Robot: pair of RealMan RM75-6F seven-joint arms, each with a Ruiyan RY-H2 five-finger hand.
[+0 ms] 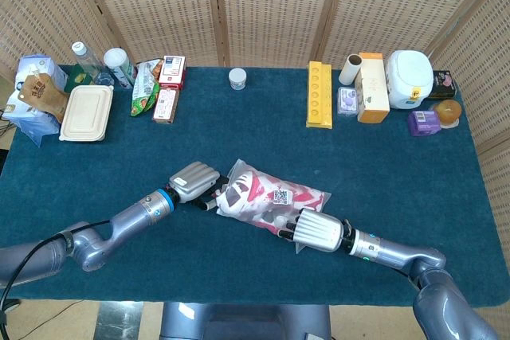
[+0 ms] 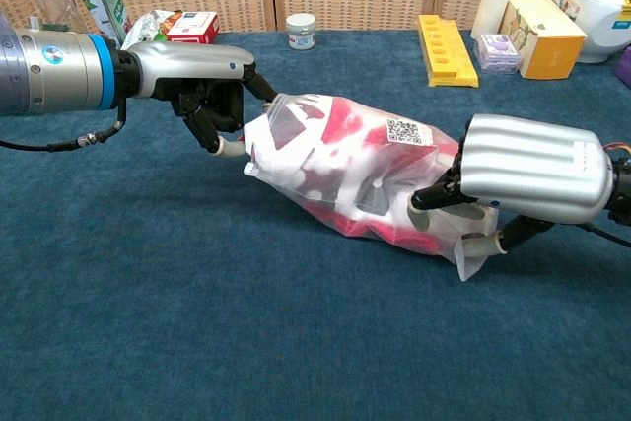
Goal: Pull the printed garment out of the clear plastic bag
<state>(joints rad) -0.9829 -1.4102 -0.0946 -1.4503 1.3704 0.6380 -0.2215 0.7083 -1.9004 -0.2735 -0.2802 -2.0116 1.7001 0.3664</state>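
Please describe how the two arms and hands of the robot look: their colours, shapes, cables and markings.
Both arms are smooth silver-grey metal tubes. The left hand and right hand have ribbed silver back shells with black fingers ending in pale tips. A bright blue ring marks the left wrist, and a thin black cable loops beneath it.

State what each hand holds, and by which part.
Both hold the bag. The left hand pinches its left end; the right hand grips its right end, fingers pressed into the plastic. The garment remains inside.
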